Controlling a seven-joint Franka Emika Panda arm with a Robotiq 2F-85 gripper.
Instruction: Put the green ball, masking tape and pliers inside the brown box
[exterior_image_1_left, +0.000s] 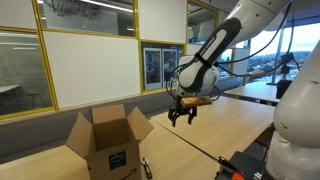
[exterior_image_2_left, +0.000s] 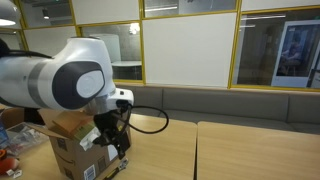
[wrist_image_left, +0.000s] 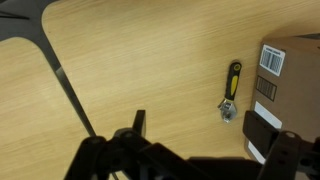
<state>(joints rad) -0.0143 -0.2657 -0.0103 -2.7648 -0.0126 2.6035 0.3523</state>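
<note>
The brown box (exterior_image_1_left: 108, 143) stands on the wooden table with its top flaps open; in the wrist view its labelled side (wrist_image_left: 288, 68) fills the right edge. The pliers, with yellow-and-black handles and a metal head, lie flat on the table just beside the box, also seen in an exterior view (exterior_image_1_left: 145, 165). My gripper (exterior_image_1_left: 182, 114) hangs above the table, away from the box. In the wrist view it (wrist_image_left: 200, 135) is open with nothing between its fingers, and the pliers lie just beyond the right fingertip. The green ball and the masking tape are out of view.
A second table (exterior_image_1_left: 250, 95) adjoins this one across a dark seam. A padded bench (exterior_image_2_left: 230, 105) runs along the windowed wall. A black device with red parts (exterior_image_1_left: 243, 165) sits at the table's near corner. The robot's large arm (exterior_image_2_left: 60, 80) partly hides the box (exterior_image_2_left: 72, 152).
</note>
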